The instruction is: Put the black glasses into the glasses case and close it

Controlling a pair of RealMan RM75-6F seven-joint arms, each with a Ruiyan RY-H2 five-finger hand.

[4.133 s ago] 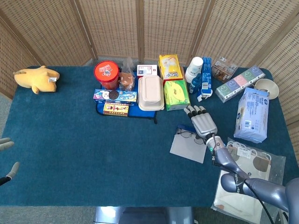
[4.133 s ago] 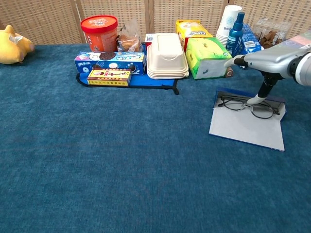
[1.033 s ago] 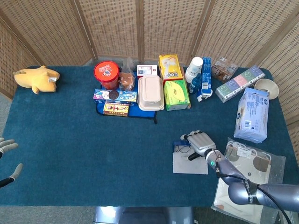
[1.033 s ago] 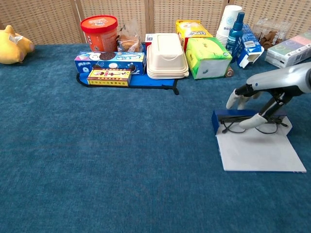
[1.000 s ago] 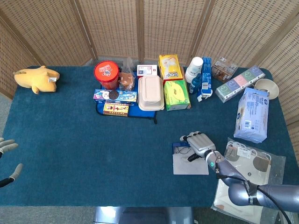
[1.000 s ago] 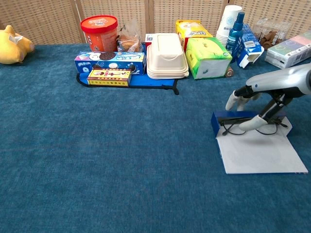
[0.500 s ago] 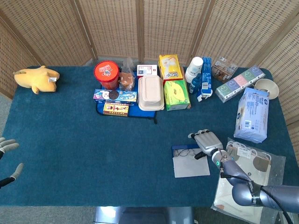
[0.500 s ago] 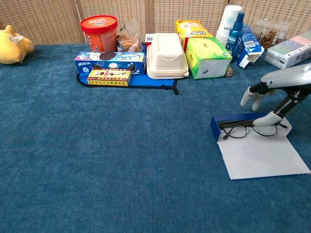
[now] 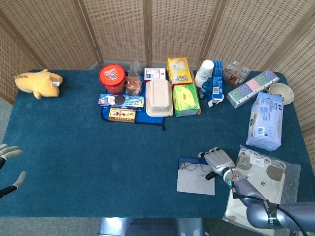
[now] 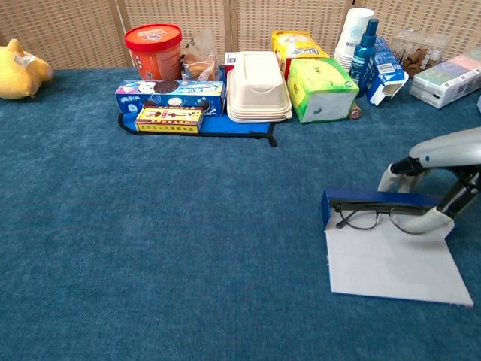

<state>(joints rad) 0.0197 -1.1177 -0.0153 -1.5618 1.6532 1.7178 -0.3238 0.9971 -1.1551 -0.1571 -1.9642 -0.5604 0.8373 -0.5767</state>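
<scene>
- The right hand [image 10: 432, 188] is seen near the front right corner of the tabletop [image 10: 188, 248], arched over the right end of the glasses case [image 10: 376, 201]; one finger reaches down to the right lens of the black glasses [image 10: 379, 216].
- Whether that finger pinches the frame or only presses on it cannot be told; the other fingers are curled loosely behind the case's blue wall, and nothing is plainly clamped.
- The black glasses lie inside the open case, against its upright blue wall, with their long axis running left to right along that wall. Their left lens extends away from the hand, toward the case's left end.
- The grey flap [image 10: 394, 267] of the case lies flat on the tabletop, spread toward the front edge, so the case is not yet closed.
- The flap is judged to be the part the coming move turns on: it lies in front of and below the right hand, and would need to be lifted from its front edge and folded back over the glasses toward the blue wall.
- The left hand [image 9: 7, 169] is seen only at the far left edge in the head view, fingers apart and holding nothing, well apart from the case. The right hand is by far the nearer.
</scene>
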